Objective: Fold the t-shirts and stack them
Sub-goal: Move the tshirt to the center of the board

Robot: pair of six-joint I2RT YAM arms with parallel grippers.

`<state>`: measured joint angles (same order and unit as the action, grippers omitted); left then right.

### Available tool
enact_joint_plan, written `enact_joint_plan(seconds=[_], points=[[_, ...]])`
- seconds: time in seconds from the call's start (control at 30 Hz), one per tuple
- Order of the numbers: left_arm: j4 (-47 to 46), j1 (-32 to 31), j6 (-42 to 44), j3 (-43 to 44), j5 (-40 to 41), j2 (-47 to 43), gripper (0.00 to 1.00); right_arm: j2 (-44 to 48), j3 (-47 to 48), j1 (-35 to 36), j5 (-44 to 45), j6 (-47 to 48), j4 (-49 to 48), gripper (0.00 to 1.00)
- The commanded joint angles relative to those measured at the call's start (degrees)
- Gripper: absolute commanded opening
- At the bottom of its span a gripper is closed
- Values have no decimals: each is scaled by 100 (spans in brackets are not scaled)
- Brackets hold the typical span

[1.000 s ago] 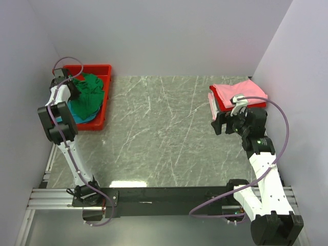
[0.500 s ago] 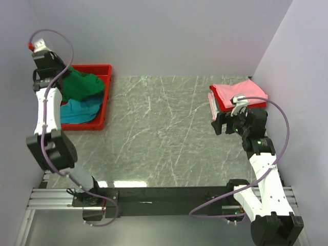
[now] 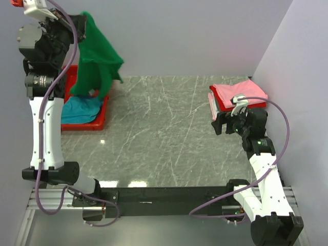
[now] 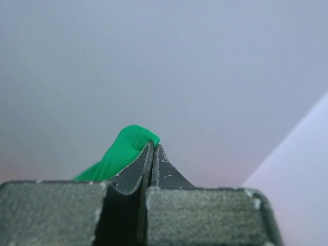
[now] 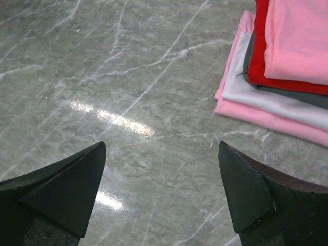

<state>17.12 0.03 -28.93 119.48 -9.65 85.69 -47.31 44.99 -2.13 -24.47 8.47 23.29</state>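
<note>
Cloth hangs at the far left of the top external view: the green t-shirt (image 3: 97, 59) dangles from the left gripper (image 3: 80, 20), which is held high above the red tray (image 3: 100, 121). The shirt's lower edge hangs over the tray's far right corner. A teal-blue t-shirt (image 3: 82, 108) lies in the tray. On the far right of the marble table (image 3: 159, 133) sits a folded stack (image 3: 238, 94) with pink on top, and the right gripper (image 3: 216, 124) hovers just near of its left edge.

In the left wrist view, the left gripper (image 4: 154, 154) is clenched, its fingers pressed together on a fold of the green t-shirt (image 4: 134, 143), with only the pale wall (image 4: 164, 61) behind.

In the right wrist view, the right gripper (image 5: 161, 146) is released, jaws spread wide over bare marble and grasping nothing. The folded stack (image 5: 300, 36) lies at the far right, apart from the fingers, showing pink, red, grey, white and pink layers.
</note>
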Motion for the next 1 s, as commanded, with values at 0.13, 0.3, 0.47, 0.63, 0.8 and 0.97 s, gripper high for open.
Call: enact_joint_plan(seconds=[0.13,0.3,0.47,0.63,0.8,0.97], points=[[-772,-811,-578,690,-573,-290,1,20,89,20,170,76,-140,97],[-1105,-1329,-860,1138,-872,-123,1,-33,89,20,206,85,-140,97],[-1510,-2005,-1088,1183,-986,0,1,-42,80,20,276,102,-167,97],[-1554,-2648,-984,1227,-934,211,1,-59,80,20,311,111,-158,97],[-1466,-3228,-808,1053,-820,457,1,-15,80,20,381,129,-175,97],[-1633,-3387,-807,-412,-573,247,1,11,71,11,399,146,-175,97]])
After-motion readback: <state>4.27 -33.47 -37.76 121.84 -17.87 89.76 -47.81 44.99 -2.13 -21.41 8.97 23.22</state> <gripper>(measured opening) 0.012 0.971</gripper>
